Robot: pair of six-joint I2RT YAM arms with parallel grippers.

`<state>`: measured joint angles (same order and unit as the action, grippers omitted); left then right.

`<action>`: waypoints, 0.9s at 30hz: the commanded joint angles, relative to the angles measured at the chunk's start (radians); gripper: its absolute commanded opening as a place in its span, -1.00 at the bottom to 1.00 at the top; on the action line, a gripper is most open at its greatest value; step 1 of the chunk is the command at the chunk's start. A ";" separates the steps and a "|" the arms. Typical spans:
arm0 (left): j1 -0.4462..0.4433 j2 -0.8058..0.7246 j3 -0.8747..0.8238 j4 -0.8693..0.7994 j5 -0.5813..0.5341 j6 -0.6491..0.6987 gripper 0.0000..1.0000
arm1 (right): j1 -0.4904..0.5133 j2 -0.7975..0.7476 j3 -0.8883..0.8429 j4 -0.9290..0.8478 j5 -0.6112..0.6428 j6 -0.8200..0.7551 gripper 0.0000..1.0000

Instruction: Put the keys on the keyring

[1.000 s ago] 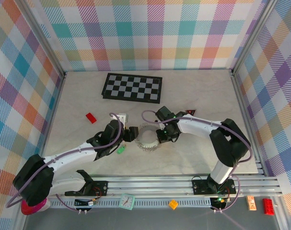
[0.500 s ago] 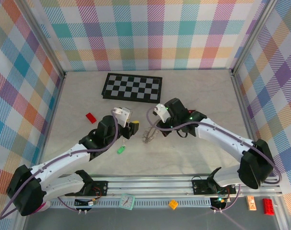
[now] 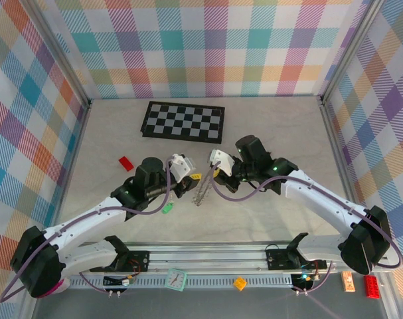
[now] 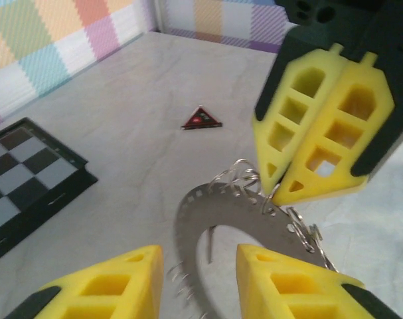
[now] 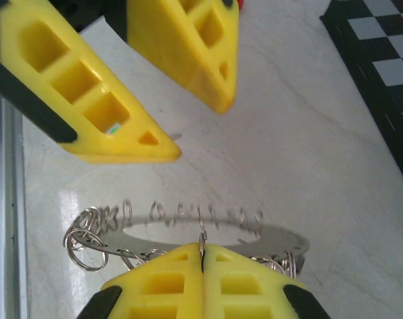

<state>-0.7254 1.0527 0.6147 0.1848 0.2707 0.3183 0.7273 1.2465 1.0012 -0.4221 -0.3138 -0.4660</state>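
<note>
Keyring (image 4: 188, 222), pinched edge-on in the pressed-together right gripper (image 5: 202, 256), may twist or slip out if the spread left gripper (image 4: 200, 264) knocks it.

Plaid walls (image 3: 208, 46), pale marbled tabletop (image 3: 281, 126)

One keyring (image 4: 188, 229), one green key (image 3: 166, 208), one checkerboard (image 3: 182, 121), one red triangle (image 4: 201, 119), two red bricks (image 3: 125, 163) (image 3: 372, 286).
</note>
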 commanded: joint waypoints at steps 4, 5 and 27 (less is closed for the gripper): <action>-0.006 0.034 -0.061 0.136 0.174 0.076 -0.50 | 0.003 -0.035 0.004 -0.035 -0.112 -0.072 -1.00; -0.006 0.042 -0.068 0.149 0.193 0.082 -0.51 | 0.004 -0.035 0.002 -0.039 -0.117 -0.078 -1.00; -0.008 0.150 -0.091 0.234 0.366 0.128 -0.69 | 0.057 0.026 0.010 -0.055 -0.137 -0.141 -1.00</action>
<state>-0.7261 1.1942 0.5205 0.3950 0.5922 0.4210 0.7742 1.2594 1.0000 -0.4873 -0.4065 -0.5732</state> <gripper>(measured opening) 0.158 0.046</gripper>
